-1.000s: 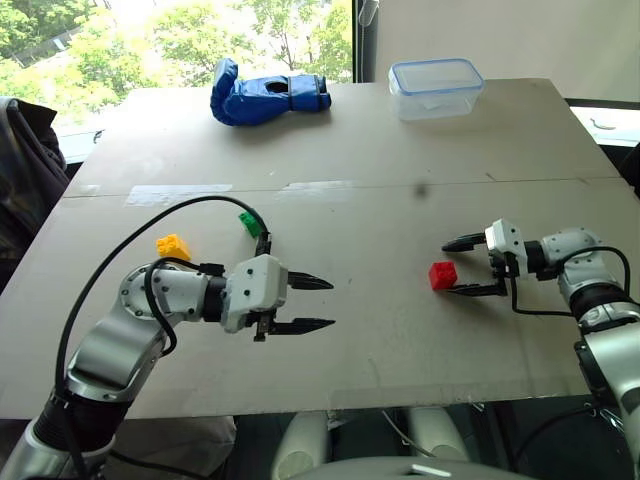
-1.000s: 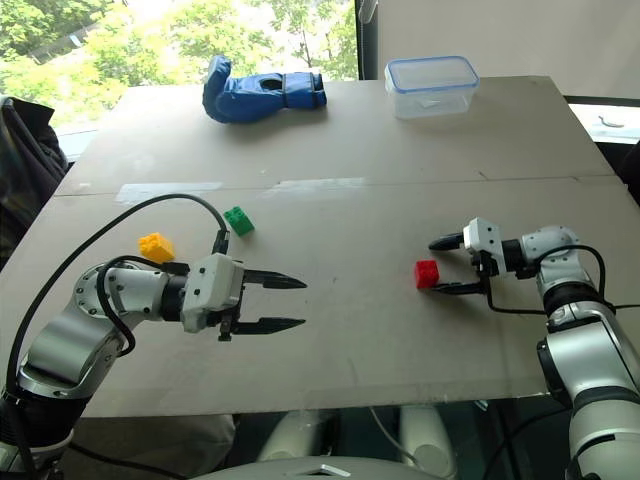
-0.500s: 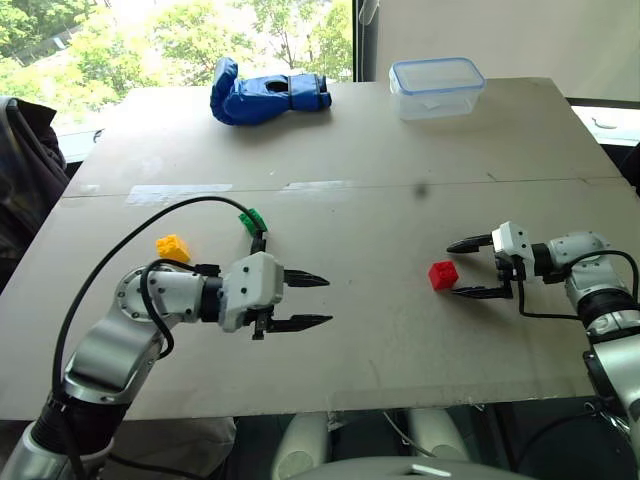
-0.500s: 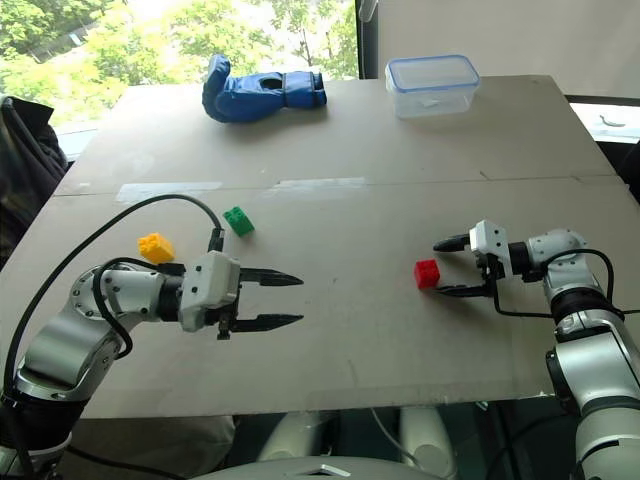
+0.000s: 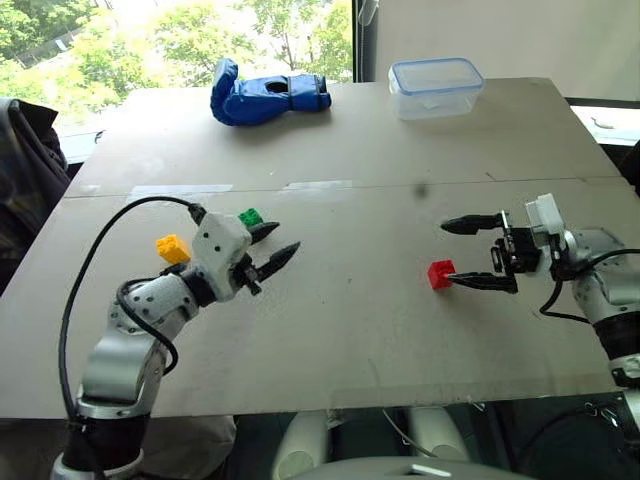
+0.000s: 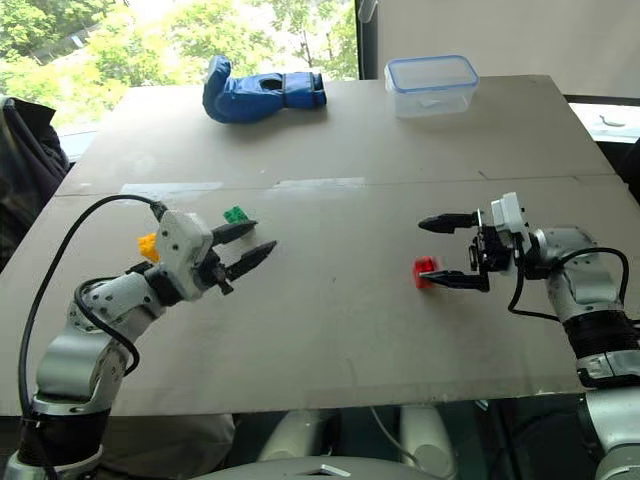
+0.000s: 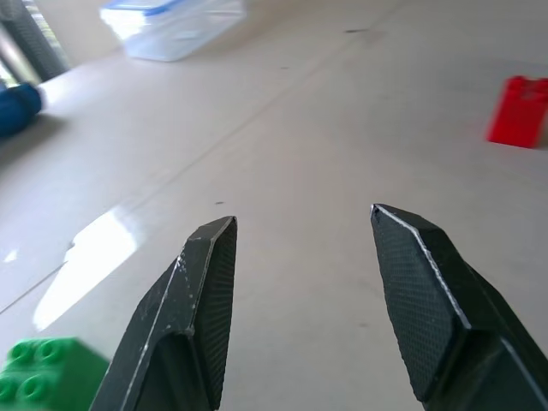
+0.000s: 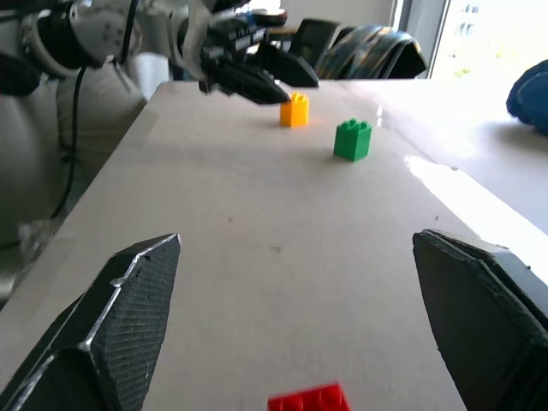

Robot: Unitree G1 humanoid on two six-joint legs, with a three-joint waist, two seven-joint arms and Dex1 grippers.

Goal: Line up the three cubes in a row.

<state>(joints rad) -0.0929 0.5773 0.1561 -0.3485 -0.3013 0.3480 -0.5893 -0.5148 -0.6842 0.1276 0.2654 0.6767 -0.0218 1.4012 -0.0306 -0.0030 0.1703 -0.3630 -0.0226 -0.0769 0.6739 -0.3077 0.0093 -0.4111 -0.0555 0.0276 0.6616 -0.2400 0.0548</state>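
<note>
1. The clear container [image 5: 435, 87] stands at the far edge of the counter [image 5: 350, 330], lid on; I can make out nothing inside it.
2. A blue glove [image 5: 266, 94] lies to its left, well apart from it.
3. My left hand [image 5: 276, 245] hangs above the counter with its fingers apart and nothing between them. It is just beside the green cube [image 5: 250, 217].
4. That cube is partly covered by my upper finger in the head views and cut off at the edge of my left wrist view.
5. The yellow cube [image 5: 172, 248] sits left of the green one, close behind my left wrist.
6. My right hand [image 5: 455, 254] is spread wide and holds nothing.
7. The red cube [image 5: 441, 273] lies on the counter by my right hand's lower fingertip; I cannot tell whether they touch. In my right wrist view only its top edge shows.
8. Red lies well apart from green and yellow.
</note>
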